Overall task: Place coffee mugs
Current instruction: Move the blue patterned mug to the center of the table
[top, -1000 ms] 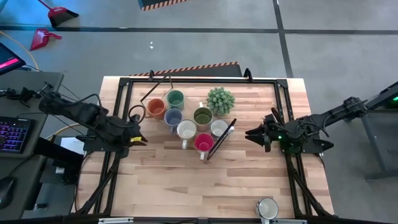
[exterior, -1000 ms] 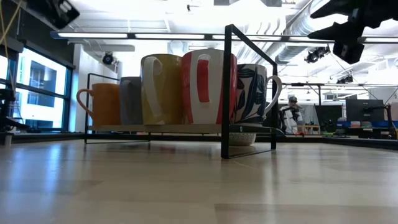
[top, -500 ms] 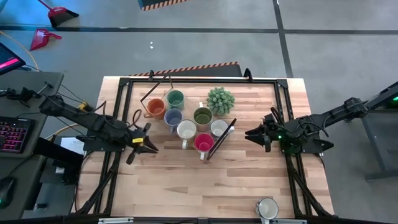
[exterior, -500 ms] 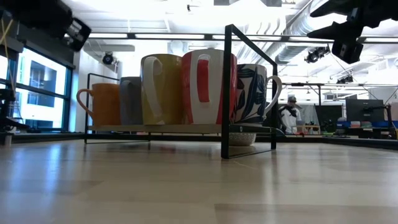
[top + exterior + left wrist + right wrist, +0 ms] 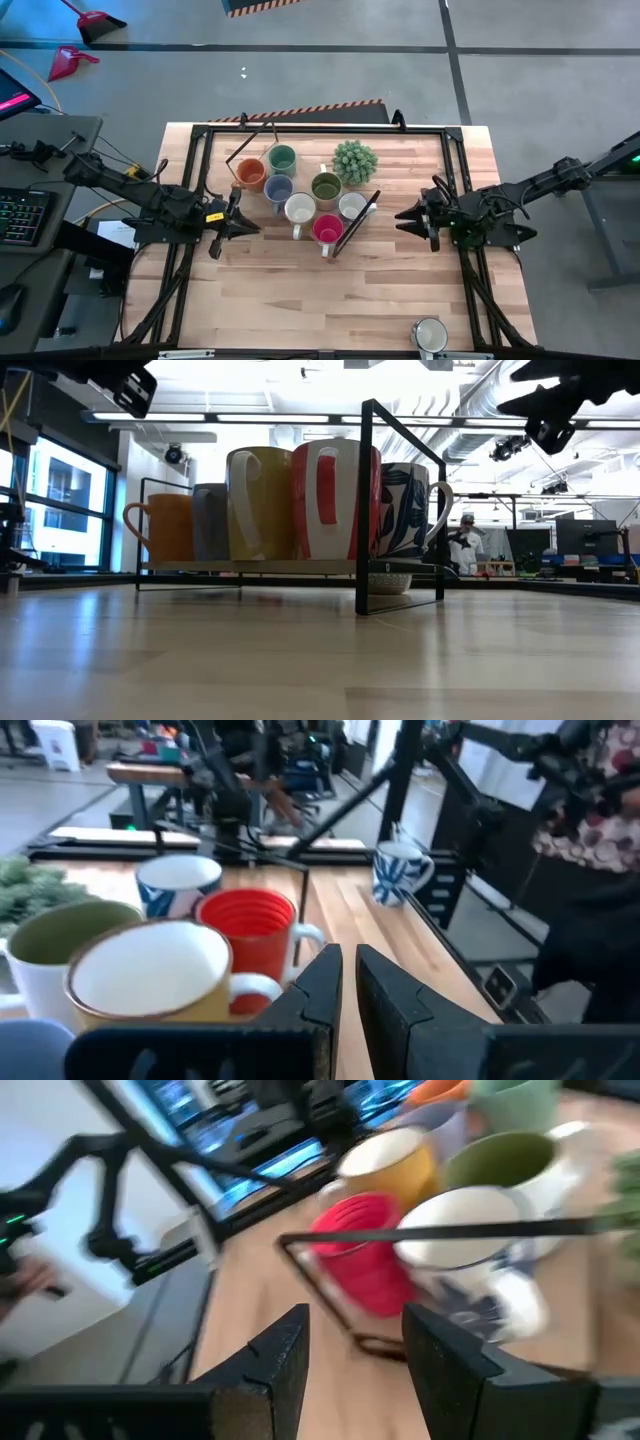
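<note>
My left gripper (image 5: 243,224) hangs over the pale butcher-block wooden table (image 5: 300,290) just left of the mug cluster, its two dark fingers (image 5: 322,982) pressed almost together with only a thin slit between them and nothing held. My right gripper (image 5: 403,215) waits off the cluster's right side, level with it, fingers (image 5: 285,1350) spread apart and empty. Between my two hands stands the thin black wire frame (image 5: 355,225), and the glazed ceramic coffee mugs are bunched inside and beside it: an orange mug (image 5: 250,174) at the far left, a blue-grey mug (image 5: 278,188) just beside it, a muted green mug (image 5: 282,158) behind those, a dark olive mug (image 5: 326,186) in the middle, a yellow-sided mug with a cream inside (image 5: 299,208), a red-pink mug (image 5: 327,229) at the near edge, and a white mug with blue leaf patterning (image 5: 351,205) against the frame's right bar. A spiky green potted plant (image 5: 354,160) sits behind the group. Well apart from them, one more white and blue-patterned mug (image 5: 430,334) stands alone at the table's near right edge. From my left wrist, the red mug and the yellow one sit nearest my fingertips.
</note>
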`<act>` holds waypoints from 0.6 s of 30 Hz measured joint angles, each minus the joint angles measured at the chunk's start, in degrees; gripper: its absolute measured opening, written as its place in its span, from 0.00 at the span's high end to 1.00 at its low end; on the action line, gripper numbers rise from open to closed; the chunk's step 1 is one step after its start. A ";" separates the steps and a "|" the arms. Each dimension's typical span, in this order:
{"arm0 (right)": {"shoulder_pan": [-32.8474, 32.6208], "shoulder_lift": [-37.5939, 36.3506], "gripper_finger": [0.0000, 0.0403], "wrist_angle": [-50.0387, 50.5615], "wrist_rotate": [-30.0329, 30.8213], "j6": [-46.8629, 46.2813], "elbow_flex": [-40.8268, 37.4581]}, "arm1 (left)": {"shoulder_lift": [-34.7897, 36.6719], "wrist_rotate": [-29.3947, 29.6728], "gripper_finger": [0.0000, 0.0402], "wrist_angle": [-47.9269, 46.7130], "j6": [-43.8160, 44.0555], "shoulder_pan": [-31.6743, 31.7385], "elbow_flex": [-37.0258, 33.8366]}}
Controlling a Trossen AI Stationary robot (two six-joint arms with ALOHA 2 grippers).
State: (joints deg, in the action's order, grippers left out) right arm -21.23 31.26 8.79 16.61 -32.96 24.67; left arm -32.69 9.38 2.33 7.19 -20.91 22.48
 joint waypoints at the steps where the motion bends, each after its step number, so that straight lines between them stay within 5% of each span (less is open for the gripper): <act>1: 0.00 -0.26 0.64 0.08 -1.73 0.25 0.00 | -0.01 0.36 0.95 0.51 0.01 0.00 0.00; 14: -1.87 4.72 0.64 33.98 -23.88 -1.08 17.20 | -0.02 1.76 0.95 1.06 1.68 0.00 0.00; 18: -5.07 10.16 0.64 36.31 -31.29 -6.55 20.86 | -0.02 1.76 0.95 1.93 2.19 0.00 0.00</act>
State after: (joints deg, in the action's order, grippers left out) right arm -26.30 41.42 45.10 -14.68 -39.51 45.53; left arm -32.71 11.14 4.26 9.39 -20.91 22.48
